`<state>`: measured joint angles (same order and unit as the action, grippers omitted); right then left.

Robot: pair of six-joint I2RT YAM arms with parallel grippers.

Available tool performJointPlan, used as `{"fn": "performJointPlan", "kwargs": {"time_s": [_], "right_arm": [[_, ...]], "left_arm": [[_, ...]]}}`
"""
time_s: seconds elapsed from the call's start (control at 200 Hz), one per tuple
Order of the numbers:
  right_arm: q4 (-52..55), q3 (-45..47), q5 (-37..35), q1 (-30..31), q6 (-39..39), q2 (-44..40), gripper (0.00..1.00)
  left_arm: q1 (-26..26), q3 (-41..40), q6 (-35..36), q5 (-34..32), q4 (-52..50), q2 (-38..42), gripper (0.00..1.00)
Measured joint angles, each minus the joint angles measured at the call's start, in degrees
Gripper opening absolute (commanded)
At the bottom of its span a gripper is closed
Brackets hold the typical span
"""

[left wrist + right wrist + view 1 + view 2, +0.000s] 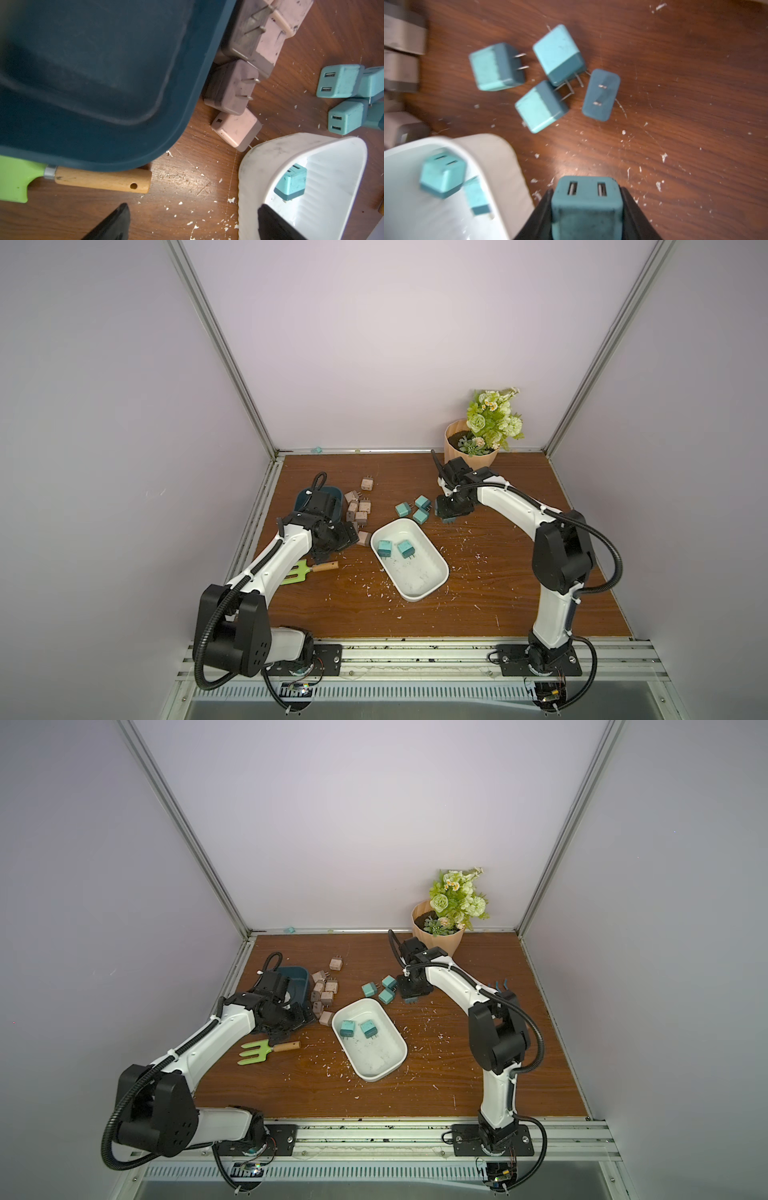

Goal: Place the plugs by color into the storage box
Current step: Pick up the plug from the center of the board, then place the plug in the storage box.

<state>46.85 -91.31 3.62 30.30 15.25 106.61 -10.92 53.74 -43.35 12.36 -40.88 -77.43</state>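
Plugs: small cube-shaped plastic adapters with short metal prongs, in two colours, are being sorted here.
Teal plugs (384,548): two are seen lying inside the white oval plastic tray (419,576). Four more are scattered on the brown wooden tabletop (675,83), just beyond the tray's end.
Held teal plug (586,207): it is clamped between the black jaws of the right gripper (585,191), paired slots facing the wrist camera, near the loose teal group. It has been lifted clear of the table.
Left gripper (193,207): its jaws are spread wide with nothing between them, beside the dark teal plastic bin (83,72).
Pinkish-tan plugs (361,515): about eight are counted, all on the table, most bunched beside the bin. None is seen inside the bin, and the floor shown in the left wrist view is bare.
Progress: it is judged early. Two teal plugs are placed and one is in hand. The other teal ones and every pinkish-tan one are left.
Writing: no brand, label or print can be read. One pinkish-tan plug carries a small dark square mark (219,120), too small to make out.
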Motion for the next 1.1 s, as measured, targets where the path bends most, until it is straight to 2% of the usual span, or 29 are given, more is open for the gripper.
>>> {"fn": "performJointPlan", "kwargs": {"time_s": [0.18, 0.335, 0.455, 0.866, 0.961, 1.101], "right_arm": [[0.15, 2.43, 2.49, 8.50, 2.43, -5.81, 0.39], [-0.24, 5.01, 4.42, 16.55, 5.03, -4.55, 0.39], [-0.76, 5.92, 5.20, 20.39, 6.08, -1.99, 0.39], [-7.15, 7.32, 5.73, 22.51, 5.77, 9.22, 0.41], [-7.56, 5.70, 5.73, 22.64, 5.40, 10.12, 0.47], [-8.57, 3.89, 5.75, 23.02, 5.05, 11.69, 0.64]], "left_arm": [[0.04, 1.20, 0.55, -0.46, -0.07, -0.94, 0.97], [0.28, 3.48, 0.98, -0.96, -0.11, -2.21, 0.97], [0.52, 5.14, 1.38, -1.09, -0.11, -2.67, 0.97], [0.57, 5.55, 1.14, -1.03, -0.39, -2.47, 1.00], [0.57, 5.38, 0.79, -1.03, -0.52, -1.84, 1.00], [0.57, 5.25, 0.20, -1.09, -0.94, -1.14, 1.00]]}}
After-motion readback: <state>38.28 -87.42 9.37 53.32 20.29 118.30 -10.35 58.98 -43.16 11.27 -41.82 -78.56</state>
